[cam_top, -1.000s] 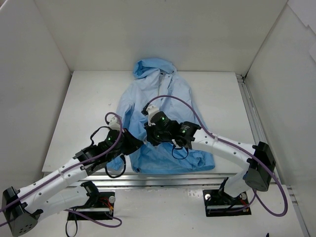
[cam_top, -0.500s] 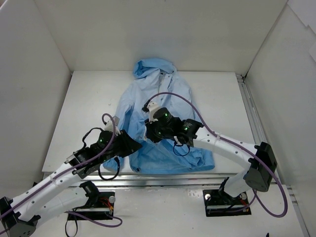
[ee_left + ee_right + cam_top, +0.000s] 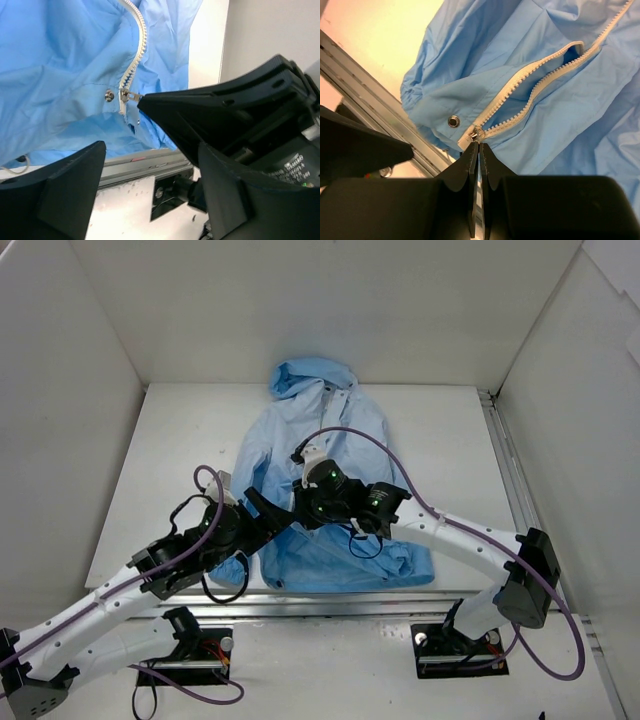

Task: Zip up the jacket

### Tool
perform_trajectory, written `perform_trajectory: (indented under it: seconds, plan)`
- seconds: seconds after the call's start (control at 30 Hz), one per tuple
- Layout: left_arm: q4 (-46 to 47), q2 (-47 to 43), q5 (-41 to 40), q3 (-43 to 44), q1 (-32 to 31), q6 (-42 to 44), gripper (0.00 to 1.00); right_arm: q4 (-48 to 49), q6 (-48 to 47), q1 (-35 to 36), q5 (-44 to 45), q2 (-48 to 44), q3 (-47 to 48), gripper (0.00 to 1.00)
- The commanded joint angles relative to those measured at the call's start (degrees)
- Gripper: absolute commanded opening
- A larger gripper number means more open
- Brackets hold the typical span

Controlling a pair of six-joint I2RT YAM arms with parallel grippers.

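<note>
The light-blue jacket (image 3: 322,435) lies flat on the white table, hood at the far end and hem near the front edge. In the right wrist view its white zipper (image 3: 540,75) gapes apart above the slider. My right gripper (image 3: 479,146) is shut on the zipper pull (image 3: 476,134), beside a metal snap (image 3: 453,121) at the hem. In the left wrist view my left gripper (image 3: 150,167) stands open with nothing between its fingers, just off the hem. The right gripper's black tip meets the zipper pull (image 3: 131,96) there. From above, the left gripper (image 3: 262,512) sits left of the right gripper (image 3: 300,508).
An aluminium rail (image 3: 330,608) runs along the table's near edge, right under the hem (image 3: 145,162). White walls close in the table on three sides. Purple cables loop over both arms. The arm bases sit below the rail.
My left gripper has opened, let go of the jacket's hem and risen a little. The right gripper stays shut at the slider, shifted slightly.
</note>
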Motion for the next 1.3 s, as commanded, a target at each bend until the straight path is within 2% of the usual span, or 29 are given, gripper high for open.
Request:
perform_trajectory:
  seconds: [0.0,0.1,0.43,0.57,0.7,1.27]
  plan:
    - [0.3,1.2,-5.0,2.0,-2.0,-5.9,0.67,3.1,4.7,0.7,1.2,-0.4,4.1,0.00]
    - [0.3,0.1,-7.2,0.4,-3.2,-9.7,0.63,3.0,6.8,0.8,1.3,-0.3,4.4,0.00]
    - [0.0,-0.4,-15.8,-1.6,-5.9,-15.0,0.62,3.0,9.1,0.4,-1.4,0.0,4.8,0.00]
    - [-0.2,0.1,-18.4,-2.8,-7.0,-17.4,0.57,3.0,9.2,0.4,-2.0,0.3,4.7,0.00]
    - [3.1,-0.4,-21.1,-5.6,-7.6,-19.6,0.56,3.0,9.4,0.4,-2.7,0.3,4.1,0.00]
    - [8.5,3.9,-26.8,-5.5,-7.6,-18.7,0.48,3.0,8.8,0.4,-3.3,0.3,4.1,0.00]
